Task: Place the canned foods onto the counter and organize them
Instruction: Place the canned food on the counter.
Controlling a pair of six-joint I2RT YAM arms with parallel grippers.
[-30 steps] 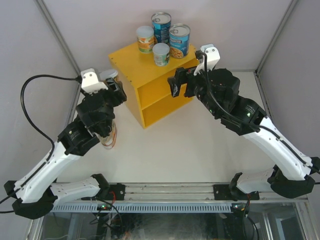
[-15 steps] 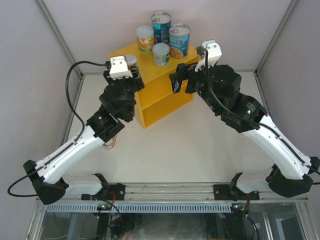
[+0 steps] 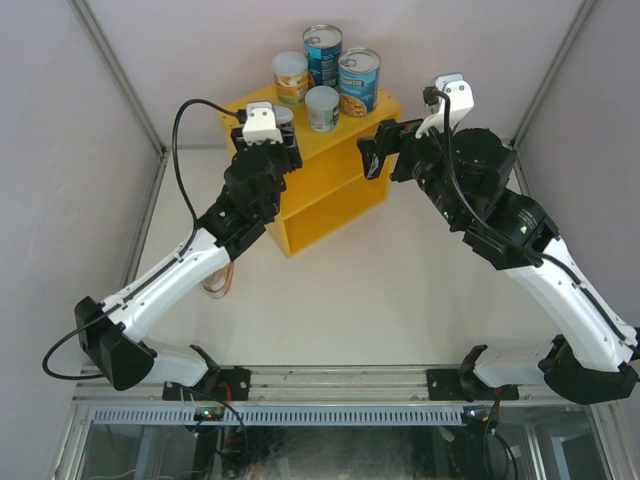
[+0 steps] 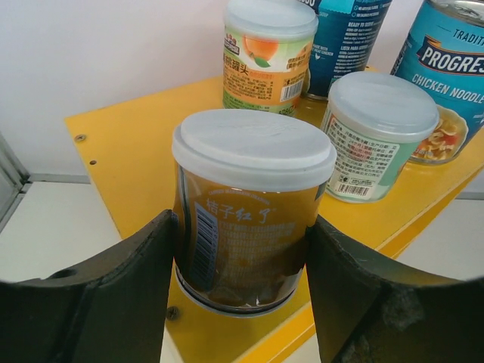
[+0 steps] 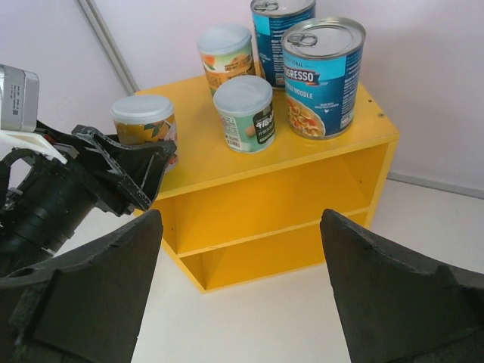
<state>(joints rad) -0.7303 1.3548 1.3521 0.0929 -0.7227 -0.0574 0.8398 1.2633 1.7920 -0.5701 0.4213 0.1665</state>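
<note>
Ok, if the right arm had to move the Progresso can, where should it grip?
Likely mid-wall, from the right wrist camera's side: the Progresso can stands upright at the yellow counter's edge, bare there, while the other blue can and green-labelled can crowd behind and beside.

From above, the left arm (image 3: 250, 190) hides most of the pale-lidded can (image 4: 246, 219) on the counter's (image 3: 320, 160) left corner; the left wrist view crops the Progresso can (image 4: 446, 76) and the blue can (image 4: 344, 34) at the counter's back; left of the counter, an orange-brown thing (image 3: 218, 282) is unidentifiable
</note>
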